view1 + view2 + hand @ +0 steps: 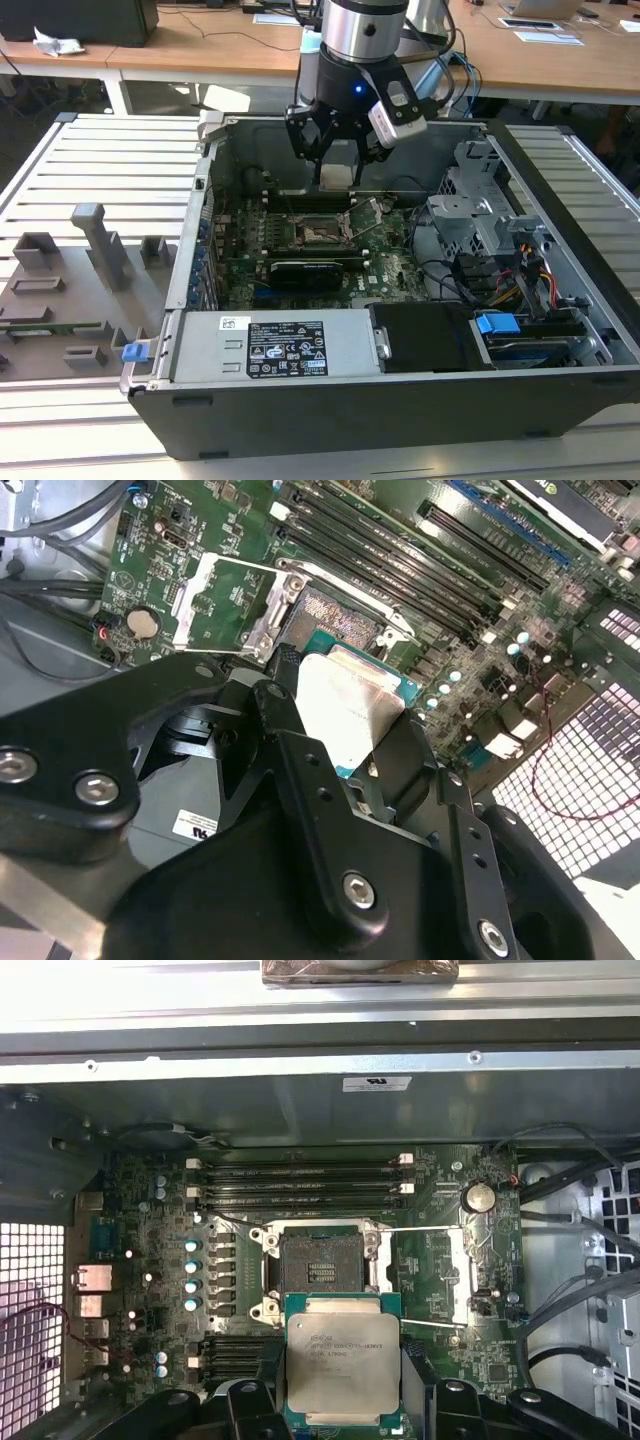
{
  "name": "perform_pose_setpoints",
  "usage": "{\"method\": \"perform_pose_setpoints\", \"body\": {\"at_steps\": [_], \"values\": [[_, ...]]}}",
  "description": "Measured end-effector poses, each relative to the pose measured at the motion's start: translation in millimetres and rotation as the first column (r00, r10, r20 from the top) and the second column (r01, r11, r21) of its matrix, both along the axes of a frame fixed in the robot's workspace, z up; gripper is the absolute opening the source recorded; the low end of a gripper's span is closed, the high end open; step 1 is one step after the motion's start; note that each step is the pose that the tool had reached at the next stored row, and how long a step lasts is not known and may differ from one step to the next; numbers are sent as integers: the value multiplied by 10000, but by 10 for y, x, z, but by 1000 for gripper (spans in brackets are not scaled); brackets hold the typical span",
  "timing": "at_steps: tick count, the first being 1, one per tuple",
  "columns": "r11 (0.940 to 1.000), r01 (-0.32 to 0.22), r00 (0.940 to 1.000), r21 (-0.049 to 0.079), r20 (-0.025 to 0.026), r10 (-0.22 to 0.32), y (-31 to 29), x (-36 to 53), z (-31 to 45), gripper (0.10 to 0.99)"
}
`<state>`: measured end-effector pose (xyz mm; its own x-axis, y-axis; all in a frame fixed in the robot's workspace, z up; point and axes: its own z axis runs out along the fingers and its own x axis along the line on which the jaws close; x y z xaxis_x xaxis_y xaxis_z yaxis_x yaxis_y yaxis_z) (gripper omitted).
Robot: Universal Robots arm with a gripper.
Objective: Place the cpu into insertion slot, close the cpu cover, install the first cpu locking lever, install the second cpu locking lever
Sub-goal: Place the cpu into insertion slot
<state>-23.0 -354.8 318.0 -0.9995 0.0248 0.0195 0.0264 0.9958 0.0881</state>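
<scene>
Tool (342, 1358) clamps cpu (342, 1375) by its edges near open insertion slot (320, 1265); seating well likely wants chip level, corners square to rim.

cpu (342, 1368) over the motherboard (150, 1260), just beside the insertion slot (313, 1270), cpu cover (461, 1260) lying open on the slot's exterior-view right, memory slots (300, 1185) alongside the slot

The chip (342, 1360) has a smooth, pale metal face with a dull satin sheen and a green rim. The pincer (342, 1372) is matt black, hard plastic or coated metal, I cannot tell which, studded with bright steel screws. The socket (322, 1265) is dark with a shiny metal rim, and its cover (462, 1278) is thin bright metal. The circuit board (470, 1370) is glossy green. The case (300, 1100) is dull grey sheet metal, and the counter (110, 160) is pale ribbed metal.
</scene>
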Motion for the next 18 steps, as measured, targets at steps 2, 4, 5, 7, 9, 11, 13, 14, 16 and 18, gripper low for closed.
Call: {"method": "perform_pose_setpoints", "body": {"at_steps": [2, 4, 5, 7, 9, 11, 13, 14, 16, 18], "values": [[10000, 0, 10000, 0, 0, 0, 0, 0, -15, 541], [10000, 0, 10000, 0, 1, 0, 0, 0, -31, 541], [10000, 0, 10000, 0, 1, 0, 0, 0, -37, 541], [10000, 0, 10000, 0, 0, 0, 0, 0, -56, 541], [10000, 0, 10000, 0, 0, 0, 0, 0, -73, 541], [10000, 0, 10000, -1, 0, 0, 0, 0, -92, 541], [10000, 0, 10000, 0, 0, 0, 0, 0, -107, 541], [10000, 0, 10000, 0, 0, 0, 0, 0, -111, 541], [10000, 0, 10000, 0, 0, 0, 0, 0, -123, 541], [10000, 0, 10000, 0, 0, 0, 0, 0, -139, 541]]}}
